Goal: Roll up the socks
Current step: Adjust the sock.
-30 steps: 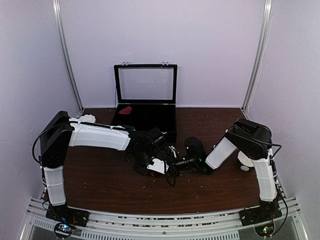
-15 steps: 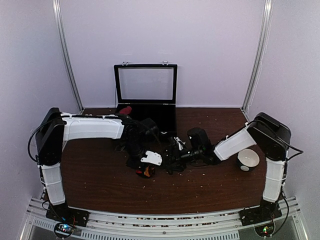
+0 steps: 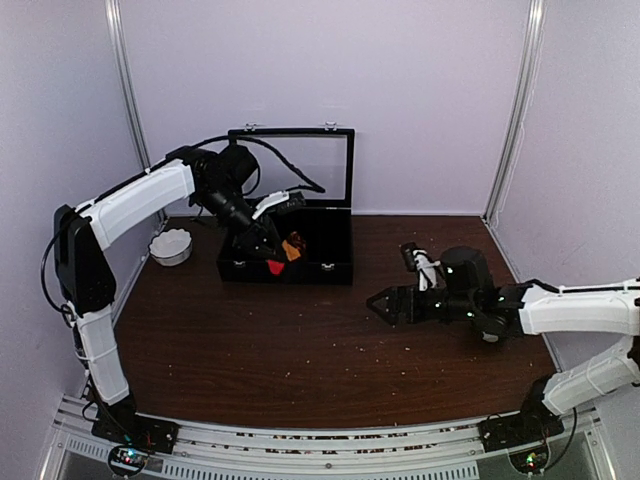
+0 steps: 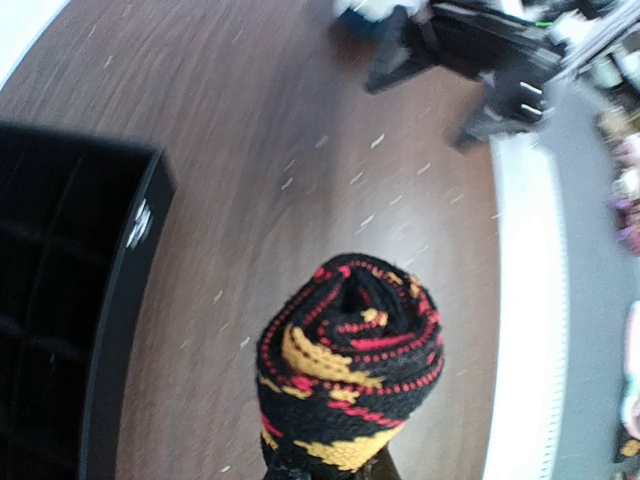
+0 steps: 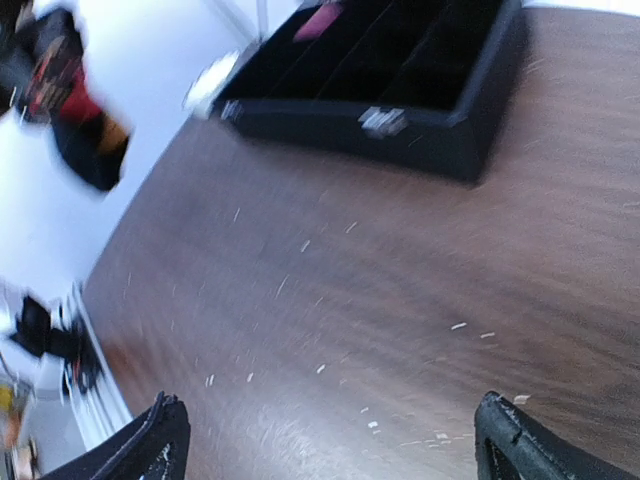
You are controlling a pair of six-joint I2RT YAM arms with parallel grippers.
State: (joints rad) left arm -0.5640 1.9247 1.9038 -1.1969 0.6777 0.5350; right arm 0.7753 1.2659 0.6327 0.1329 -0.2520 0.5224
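Item: one rolled sock (image 4: 350, 360), black argyle. We judged it soft, light and apt to unroll; best pinched across the roll. Left gripper (image 3: 270, 248) was clamped on it above the box (image 3: 330, 268), near the table's (image 3: 300, 350) back edge. Right gripper (image 3: 380, 300) gaped wide, empty.

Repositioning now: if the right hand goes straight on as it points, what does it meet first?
The right hand would probably meet bare table first, short of the black case; depth is unclear.
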